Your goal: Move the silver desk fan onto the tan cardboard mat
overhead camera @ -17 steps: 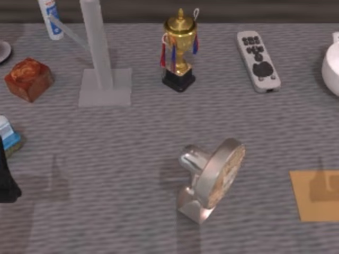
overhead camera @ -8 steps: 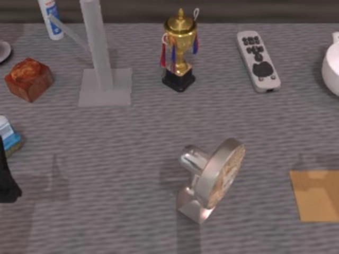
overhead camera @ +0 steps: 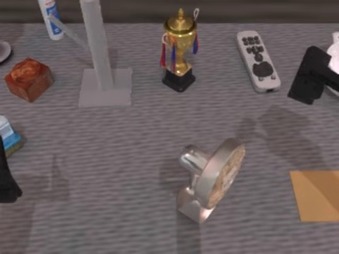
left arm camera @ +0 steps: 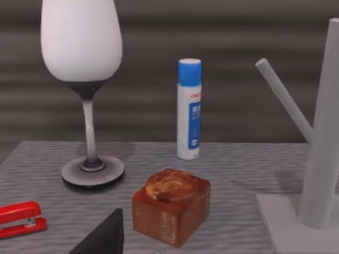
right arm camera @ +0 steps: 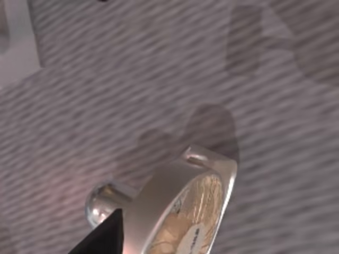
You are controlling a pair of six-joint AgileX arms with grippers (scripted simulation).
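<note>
Swinging in at the far right, the right arm's gripper (overhead camera: 307, 79), fingers unreadable, now approaches the silver desk fan (overhead camera: 214, 179), untouched, off the tan cardboard mat (overhead camera: 316, 194).

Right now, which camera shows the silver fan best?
The top view: the silver desk fan shows whole, base to ring. The right wrist view crops it; the left wrist view misses it.

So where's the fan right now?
In the top view the fan stands on the table near the middle front, left of the mat and below the trophy.
</note>
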